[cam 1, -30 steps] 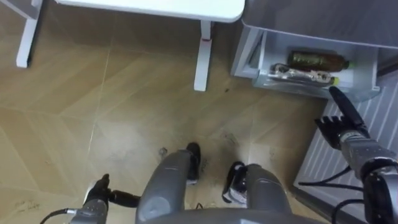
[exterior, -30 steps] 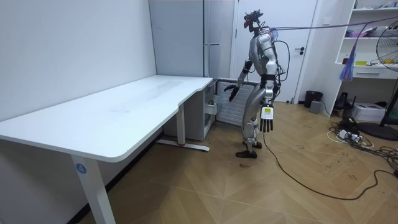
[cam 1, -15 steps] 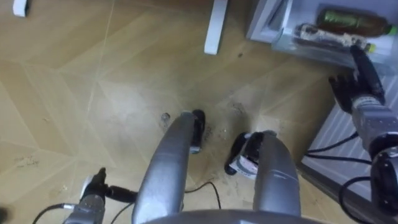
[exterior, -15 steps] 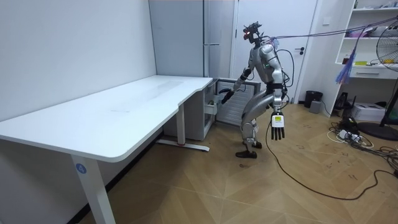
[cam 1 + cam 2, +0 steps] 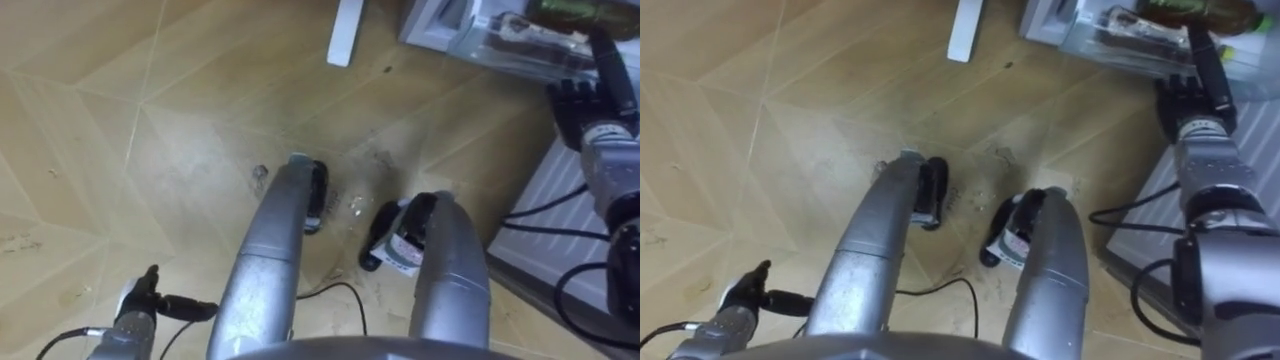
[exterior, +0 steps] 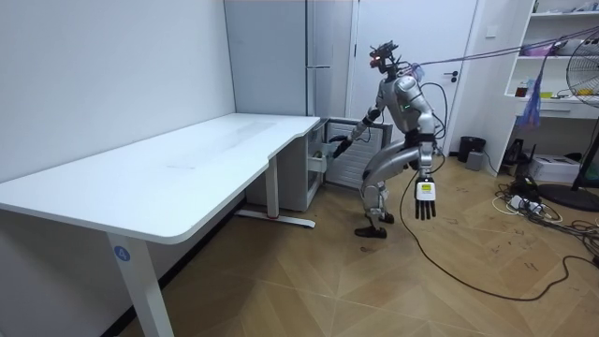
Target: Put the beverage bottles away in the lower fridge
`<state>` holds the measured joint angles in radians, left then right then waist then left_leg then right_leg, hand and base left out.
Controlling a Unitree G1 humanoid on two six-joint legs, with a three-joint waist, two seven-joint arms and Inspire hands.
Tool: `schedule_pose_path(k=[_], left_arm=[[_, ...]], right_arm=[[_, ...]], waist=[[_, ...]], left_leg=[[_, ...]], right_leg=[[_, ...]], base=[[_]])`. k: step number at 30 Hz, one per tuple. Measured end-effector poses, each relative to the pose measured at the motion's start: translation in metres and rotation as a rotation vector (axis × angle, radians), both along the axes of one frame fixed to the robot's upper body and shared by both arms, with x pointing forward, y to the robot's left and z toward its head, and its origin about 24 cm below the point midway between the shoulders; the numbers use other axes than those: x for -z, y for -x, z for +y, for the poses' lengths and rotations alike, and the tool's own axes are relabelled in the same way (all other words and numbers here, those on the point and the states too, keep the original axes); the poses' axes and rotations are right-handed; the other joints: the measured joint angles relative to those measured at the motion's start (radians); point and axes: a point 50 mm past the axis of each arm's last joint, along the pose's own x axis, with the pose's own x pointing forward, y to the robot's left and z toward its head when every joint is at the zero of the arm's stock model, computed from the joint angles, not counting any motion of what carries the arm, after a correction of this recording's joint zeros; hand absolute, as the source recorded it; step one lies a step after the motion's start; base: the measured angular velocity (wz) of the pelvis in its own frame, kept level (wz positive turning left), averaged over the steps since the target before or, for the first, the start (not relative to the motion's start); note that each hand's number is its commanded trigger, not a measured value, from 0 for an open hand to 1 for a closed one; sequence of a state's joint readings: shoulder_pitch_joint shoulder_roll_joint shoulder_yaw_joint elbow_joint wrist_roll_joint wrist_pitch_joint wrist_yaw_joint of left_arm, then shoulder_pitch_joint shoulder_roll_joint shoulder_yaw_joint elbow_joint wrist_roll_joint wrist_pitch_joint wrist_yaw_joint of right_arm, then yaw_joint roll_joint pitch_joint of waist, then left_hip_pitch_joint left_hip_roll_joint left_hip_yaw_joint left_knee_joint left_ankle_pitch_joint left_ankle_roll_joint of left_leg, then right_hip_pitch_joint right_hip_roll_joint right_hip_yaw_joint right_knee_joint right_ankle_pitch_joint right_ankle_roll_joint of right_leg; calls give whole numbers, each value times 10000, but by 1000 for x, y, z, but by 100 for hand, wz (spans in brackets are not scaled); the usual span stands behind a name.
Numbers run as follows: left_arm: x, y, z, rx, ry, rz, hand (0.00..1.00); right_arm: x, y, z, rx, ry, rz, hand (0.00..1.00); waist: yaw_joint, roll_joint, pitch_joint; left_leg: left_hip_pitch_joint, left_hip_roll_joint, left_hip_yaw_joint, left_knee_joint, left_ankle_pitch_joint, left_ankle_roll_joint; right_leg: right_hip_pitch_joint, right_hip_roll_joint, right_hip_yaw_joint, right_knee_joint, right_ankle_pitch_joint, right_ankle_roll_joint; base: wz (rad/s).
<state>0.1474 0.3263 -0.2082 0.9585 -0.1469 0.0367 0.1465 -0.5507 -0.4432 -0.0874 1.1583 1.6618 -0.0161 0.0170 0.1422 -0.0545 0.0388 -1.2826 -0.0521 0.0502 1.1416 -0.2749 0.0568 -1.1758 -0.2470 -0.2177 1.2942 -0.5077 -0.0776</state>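
Where the left hand [image 5: 140, 310] hangs at the lower left of the frame, its fingers are seen straight and relaxed, and nothing is carried. Farther up, along the right edge, the ribbed inside of the open door [image 5: 545, 225] is met. Above it the right hand [image 5: 580, 100] is stretched out with straight fingers toward the clear drawer [image 5: 500, 55], and nothing is held in it. Two bottles [image 5: 1188, 12] are seen lying on their sides in that drawer, at the upper right. They are judged stiff, smooth, fairly heavy if full, and apt to roll, so a grip around the middle of the body is advised rather than at the cap. Access is narrowed by the drawer's front wall and by the door on the right. A white desk leg [image 5: 347, 30] stands just left of the drawer.
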Motion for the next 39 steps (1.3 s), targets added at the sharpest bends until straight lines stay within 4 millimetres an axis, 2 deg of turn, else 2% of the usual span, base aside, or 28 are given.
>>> schedule_pose_path(k=[5,10,13,14,20,27,30,31,39], left_arm=[[-3,8,8,-270,-128,-97,0],[-3,29,14,-493,-275,191,0],[-6,45,15,-630,-272,268,0],[-8,46,17,-721,-344,172,0],[-12,41,22,-672,-548,-193,0],[-13,39,21,-603,-483,-261,0],[-14,38,20,-563,-465,-346,0],[-14,40,19,-549,-446,-361,0],[-14,62,20,-660,-470,152,0]], right_arm=[[-17,-7,-6,108,183,157,0],[-33,-17,-7,351,195,130,0],[-49,-24,-4,407,243,-36,0],[-56,-27,-4,417,294,-174,0],[-91,-49,4,543,414,-1077,0],[-92,-51,9,221,763,-1216,0],[-92,-52,10,143,825,-1198,0],[-92,-52,10,133,829,-1211,0],[-91,-51,10,183,836,-1176,0]], waist=[[63,-31,7],[175,-83,28],[171,-112,16],[180,-122,14],[197,-147,29],[266,-215,67],[352,-214,67],[394,-214,66],[445,-208,64]], left_leg=[[-9,-346,52,-14,-14,24],[15,-415,-47,-23,54,-92],[17,-479,-212,-18,126,-213],[18,-493,-276,-20,147,-248],[126,-476,-380,45,79,-354],[468,-446,-610,68,-4,-572],[474,-360,-671,94,8,-631],[477,-307,-675,99,10,-640],[503,-321,-681,80,43,-697]], right_leg=[[-208,-358,173,288,-11,8],[-212,-337,174,348,-37,-41],[-122,-394,-19,354,-128,-181],[-62,-452,-145,355,-179,-257],[225,-484,-451,459,-442,-359],[736,-478,-745,443,-682,-521],[774,-472,-858,444,-686,-662],[775,-463,-872,445,-674,-698],[818,-469,-931,456,-678,-757]], base=[[0],[3],[10],[15],[17],[6],[-2],[-4],[0]])
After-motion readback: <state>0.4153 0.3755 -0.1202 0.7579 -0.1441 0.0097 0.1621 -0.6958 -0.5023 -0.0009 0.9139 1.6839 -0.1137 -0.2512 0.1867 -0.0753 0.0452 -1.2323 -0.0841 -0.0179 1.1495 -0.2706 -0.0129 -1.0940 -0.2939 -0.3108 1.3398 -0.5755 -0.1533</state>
